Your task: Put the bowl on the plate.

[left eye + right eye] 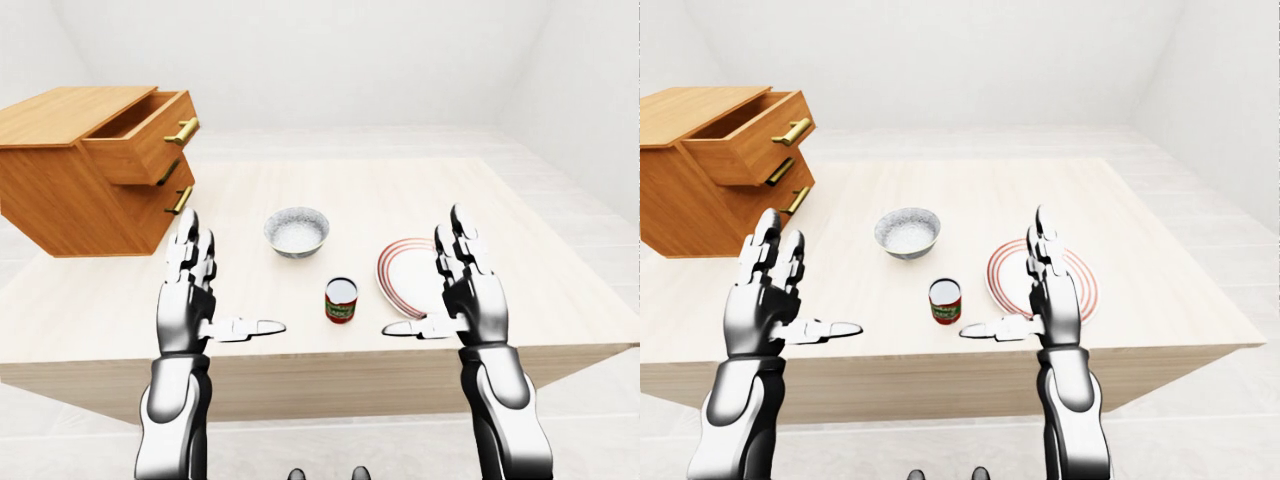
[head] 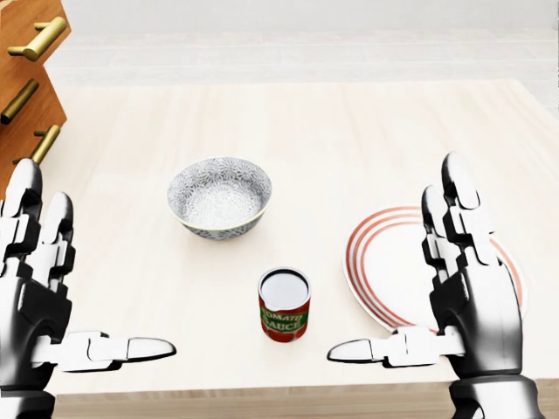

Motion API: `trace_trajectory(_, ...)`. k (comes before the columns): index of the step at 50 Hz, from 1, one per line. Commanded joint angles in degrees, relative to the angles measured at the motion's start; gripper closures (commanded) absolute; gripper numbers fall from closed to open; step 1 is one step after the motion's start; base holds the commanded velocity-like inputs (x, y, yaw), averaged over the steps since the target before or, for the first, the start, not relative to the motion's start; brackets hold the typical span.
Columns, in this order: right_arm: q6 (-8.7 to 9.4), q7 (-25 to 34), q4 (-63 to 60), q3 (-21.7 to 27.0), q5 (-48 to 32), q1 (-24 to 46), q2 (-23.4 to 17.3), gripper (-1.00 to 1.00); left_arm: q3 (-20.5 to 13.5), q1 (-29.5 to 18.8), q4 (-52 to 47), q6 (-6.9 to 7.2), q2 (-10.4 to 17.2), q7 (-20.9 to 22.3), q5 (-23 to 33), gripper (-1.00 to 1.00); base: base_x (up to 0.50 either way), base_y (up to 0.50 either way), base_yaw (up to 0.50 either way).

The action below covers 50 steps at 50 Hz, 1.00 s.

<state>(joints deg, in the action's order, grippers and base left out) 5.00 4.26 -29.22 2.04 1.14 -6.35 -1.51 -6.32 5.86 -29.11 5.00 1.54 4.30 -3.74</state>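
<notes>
A grey patterned bowl (image 2: 219, 197) stands upright on the pale wooden table (image 2: 349, 131), left of centre in the head view. To its lower right lies a white plate with red rings (image 2: 389, 262). My left hand (image 2: 65, 288) hovers open at the lower left, palm inward, well left of the bowl. My right hand (image 2: 417, 279) is open too, raised over the plate's right half and hiding part of it. Neither hand touches anything.
A red tomato sauce can (image 2: 284, 305) stands between bowl and plate, near the table's lower edge. A wooden drawer chest (image 1: 90, 165) with its top drawer pulled out sits at the table's upper left.
</notes>
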Motion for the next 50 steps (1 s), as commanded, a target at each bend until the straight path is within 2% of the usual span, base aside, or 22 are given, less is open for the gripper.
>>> trace_trajectory(1, 0.00, 1.6, -4.9, 0.6, -0.8, -1.5, 0.3, -1.00, -1.7, 1.3, -5.2, 0.00, -0.4, 1.1, -0.6, -1.00, -0.05, -0.50, 0.00)
trace_trajectory(3, 0.00, 1.8, -4.4, 0.7, -0.9, -1.4, 0.4, -1.00, -1.6, 2.1, -0.9, 0.00, -1.0, 1.6, -0.2, -1.00, -0.05, -0.50, 0.00)
trace_trajectory(6, 0.00, 1.9, -4.0, 0.9, -1.0, -1.3, 0.5, -1.00, -1.6, 2.1, -0.3, 0.00, -1.0, 1.6, -0.1, -1.00, -0.05, -0.50, 0.00)
trace_trajectory(8, 0.00, 2.0, -4.2, 0.9, -1.0, -1.2, 0.5, -1.00, -2.0, 1.0, -4.3, 0.00, -0.4, 1.1, -0.7, -1.00, -0.05, -0.50, 0.00)
trace_trajectory(14, 0.00, 2.1, -4.5, 1.1, -1.2, -0.9, 0.6, -1.00, -2.6, 1.5, -2.0, 0.00, -0.3, 2.4, -1.0, -1.00, -0.05, -0.50, 0.00)
trace_trajectory(15, 0.00, 2.1, -4.6, 1.2, -1.1, -0.6, 0.6, -1.00, -3.9, 0.4, -5.4, 0.00, 0.4, 2.1, -2.2, -1.00, -0.06, -0.50, 0.00)
trace_trajectory(18, 0.00, 2.3, -5.1, 0.8, -1.5, -0.9, 0.5, -1.00, -5.6, 0.0, -6.6, 0.00, 0.8, 2.7, -3.2, -1.00, -0.03, -0.46, 0.00)
trace_trajectory(21, 0.00, 1.9, -5.1, 0.6, -2.2, -0.8, 0.6, -1.00, -6.6, -0.2, -7.5, 0.00, 1.1, 3.1, -3.7, -1.00, 0.00, -0.03, 0.00)
trace_trajectory(30, 0.00, 2.0, -6.5, 1.3, -2.0, -0.1, 0.6, -1.00, -12.7, -2.0, -12.8, 0.00, 2.5, 3.9, -7.8, -1.00, 0.00, 0.00, 0.00)
trace_trajectory(32, 0.00, 2.0, -6.4, 1.4, -1.8, 0.1, 0.6, -1.00, -12.5, -0.9, -10.4, 0.00, 1.7, 4.8, -7.1, -1.00, 0.00, 0.00, 0.00)
trace_trajectory(35, 0.00, 2.1, -6.7, 1.2, -1.9, -0.3, 0.6, -1.00, -13.2, -1.9, -12.3, 0.00, 2.3, 4.1, -7.7, -1.00, 0.18, -0.02, 0.00)
trace_trajectory(36, 0.00, 2.2, -6.8, 1.2, -1.8, -0.4, 0.6, -1.00, -12.6, -1.0, -9.7, 0.00, 1.6, 4.7, -6.6, -1.00, 0.33, -0.05, 0.00)
trace_trajectory(44, 0.00, 2.6, -8.3, 1.1, -2.0, -1.3, 0.6, -1.00, -11.3, -1.5, -5.8, 0.00, 1.5, 4.1, -4.7, -1.00, 0.49, -0.09, 0.00)
trace_trajectory(46, 0.00, 2.6, -8.1, 1.1, -2.3, -1.3, 0.6, -1.00, -11.6, -3.1, -6.7, 0.00, 2.4, 3.2, -4.7, -1.00, 0.50, -0.09, 0.00)
trace_trajectory(50, 0.00, 2.9, -8.3, 1.4, -1.9, -1.5, 0.7, -1.00, -11.9, -3.5, -6.9, 0.00, 2.7, 3.0, -4.9, -1.00, 0.43, -0.07, 0.00)
